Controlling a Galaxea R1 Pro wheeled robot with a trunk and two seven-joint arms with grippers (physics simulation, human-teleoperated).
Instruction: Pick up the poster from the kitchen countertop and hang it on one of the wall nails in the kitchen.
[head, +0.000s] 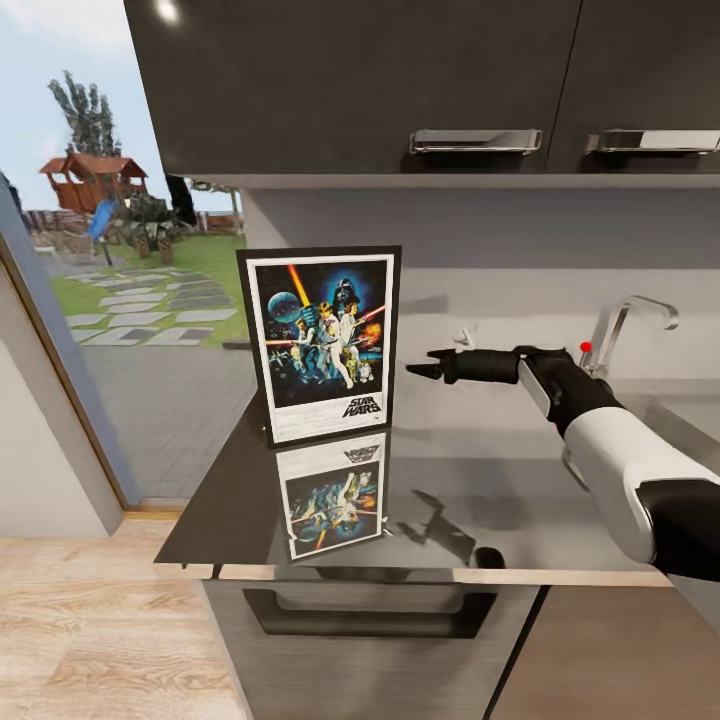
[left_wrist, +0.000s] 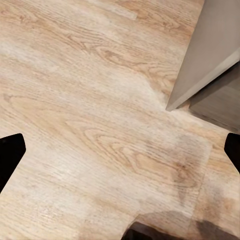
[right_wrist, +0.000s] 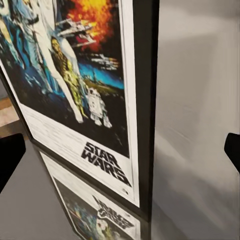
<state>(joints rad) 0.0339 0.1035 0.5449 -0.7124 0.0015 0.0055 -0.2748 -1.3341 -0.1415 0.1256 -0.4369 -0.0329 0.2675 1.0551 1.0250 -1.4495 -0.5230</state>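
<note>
Poster (head: 323, 342) upright on glossy kitchen countertop (head: 520, 480), right fingers (head: 425, 368) spread beside it

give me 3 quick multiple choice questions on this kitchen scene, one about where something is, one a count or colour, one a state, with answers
1. Where does the poster stand?
A. on the floor
B. upright on the kitchen countertop
C. hung on the wall

2. How many cabinet handles show on the upper cabinets in the head view?
A. two
B. none
C. five

3. What is the right gripper doing?
A. clamped on the poster
B. holding a cup
C. empty, beside the poster's right edge without touching it

Answers: 1 B, its base meets its reflection in the glossy slab. 2 A, two silver bars. 3 C, a gap separates its tips from the frame.
</note>
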